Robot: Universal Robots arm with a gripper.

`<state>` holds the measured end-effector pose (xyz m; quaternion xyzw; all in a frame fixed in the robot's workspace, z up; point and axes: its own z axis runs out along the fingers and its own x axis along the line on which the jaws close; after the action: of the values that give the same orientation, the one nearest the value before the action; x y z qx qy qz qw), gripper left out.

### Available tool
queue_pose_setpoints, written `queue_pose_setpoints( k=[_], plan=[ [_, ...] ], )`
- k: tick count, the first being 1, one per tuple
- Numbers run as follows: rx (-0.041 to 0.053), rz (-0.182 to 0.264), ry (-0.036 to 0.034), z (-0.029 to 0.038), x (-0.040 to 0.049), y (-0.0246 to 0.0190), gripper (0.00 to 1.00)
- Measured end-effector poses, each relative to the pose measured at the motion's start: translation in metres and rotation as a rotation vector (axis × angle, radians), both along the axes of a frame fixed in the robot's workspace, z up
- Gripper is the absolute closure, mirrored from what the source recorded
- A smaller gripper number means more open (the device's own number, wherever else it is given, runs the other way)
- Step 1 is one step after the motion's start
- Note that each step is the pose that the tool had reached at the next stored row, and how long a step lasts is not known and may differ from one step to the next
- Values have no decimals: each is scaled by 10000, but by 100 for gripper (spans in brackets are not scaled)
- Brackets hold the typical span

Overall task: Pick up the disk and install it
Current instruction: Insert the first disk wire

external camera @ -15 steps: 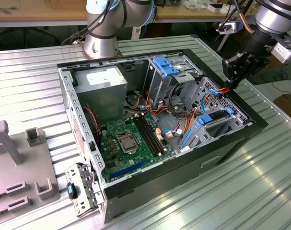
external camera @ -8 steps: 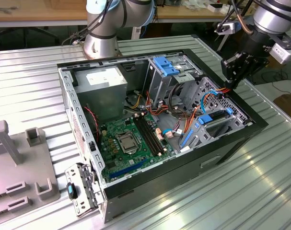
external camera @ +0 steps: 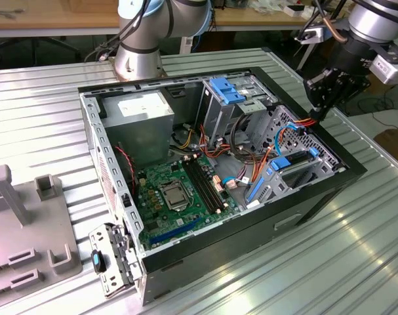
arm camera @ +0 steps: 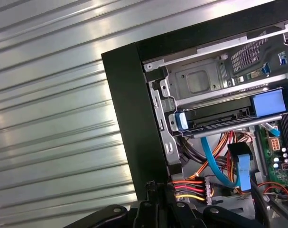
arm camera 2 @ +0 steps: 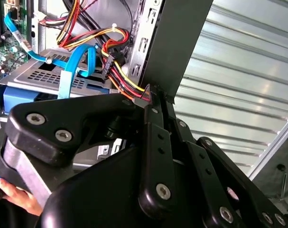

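Arm (external camera: 143,39): silver-grey tubes with pale blue joint caps.
Tool (external camera: 317,113): matte black, built of hinged link bars.
Screws (arm camera 2: 163,191): silver heads along the links.

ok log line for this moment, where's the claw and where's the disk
claw: at pc case wall corner, beside power wires | disk: inside case, apart from claw

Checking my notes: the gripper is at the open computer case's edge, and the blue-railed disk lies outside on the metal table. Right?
No: the disk sits inside the computer case, in a drive bay, as the first wrist view shows. The gripper is at its edge.
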<state>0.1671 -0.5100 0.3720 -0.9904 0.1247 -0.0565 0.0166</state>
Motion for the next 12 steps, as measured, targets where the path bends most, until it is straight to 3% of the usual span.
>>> queue_pose_setpoints(
  k=[12],
  plan=[
    [0,-629,0,-4,-87,0,84]
  ],
)
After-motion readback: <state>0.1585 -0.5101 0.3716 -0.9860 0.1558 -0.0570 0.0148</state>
